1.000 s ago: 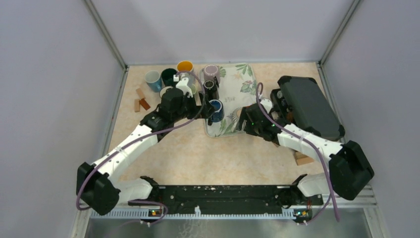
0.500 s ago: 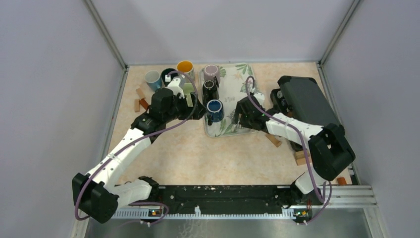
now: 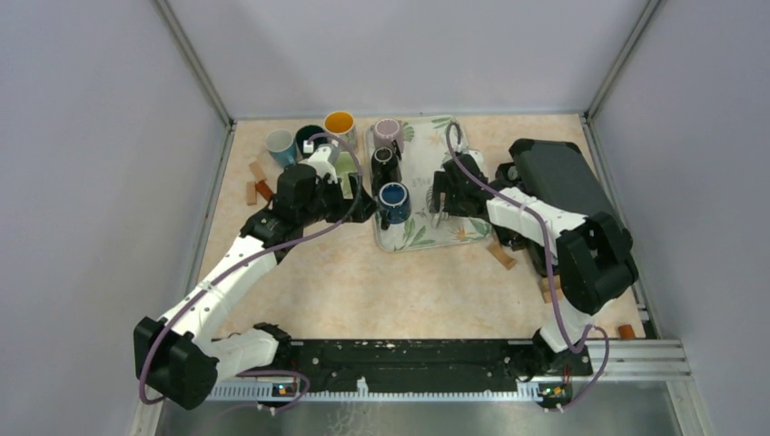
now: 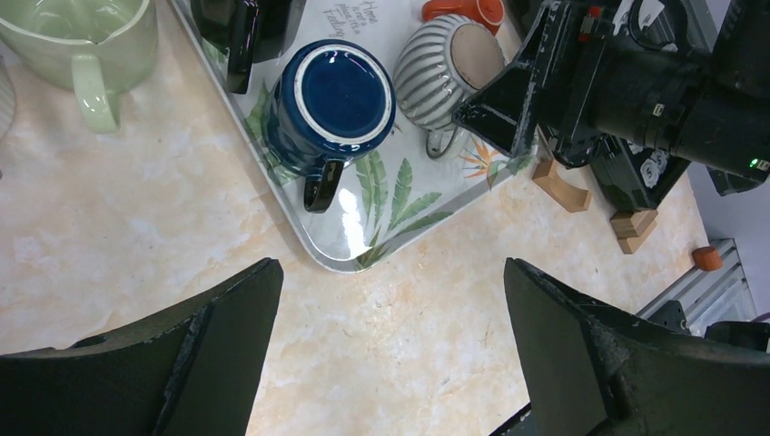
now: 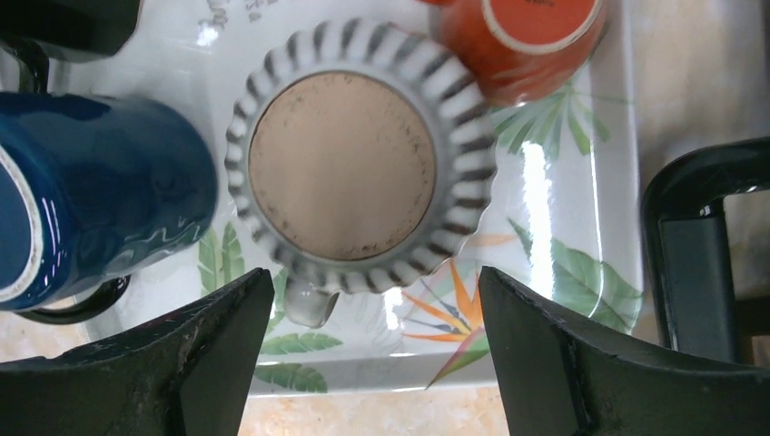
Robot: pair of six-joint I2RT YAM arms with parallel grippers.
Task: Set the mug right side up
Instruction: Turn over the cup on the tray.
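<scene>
An upside-down grey-striped ribbed mug [image 5: 343, 163] stands on the leaf-patterned tray [image 5: 563, 209], tan base up and handle toward the tray's near edge. My right gripper [image 5: 374, 272] hovers open just above it, one finger on each side of the mug's near rim, touching nothing. In the left wrist view the same mug [image 4: 454, 73] sits beside an upside-down blue mug [image 4: 336, 91]. My left gripper [image 4: 389, 265] is wide open over bare table off the tray's [image 4: 363, 236] corner. In the top view the right gripper [image 3: 442, 195] hides the striped mug, and the left gripper [image 3: 363, 204] is left of the blue mug [image 3: 393, 198].
An upside-down orange mug [image 5: 536, 36] and a black mug [image 3: 384, 163] share the tray with a pink one [image 3: 388, 132]. Several mugs cluster at the back left [image 3: 309, 138], including a pale green one [image 4: 82, 36]. A black case [image 3: 563, 195] lies right. Wooden blocks [image 3: 501, 256] are scattered.
My right gripper has swung from the tray's front right edge back over the striped mug. My left gripper has pulled slightly left and toward the front. Both stay open.
</scene>
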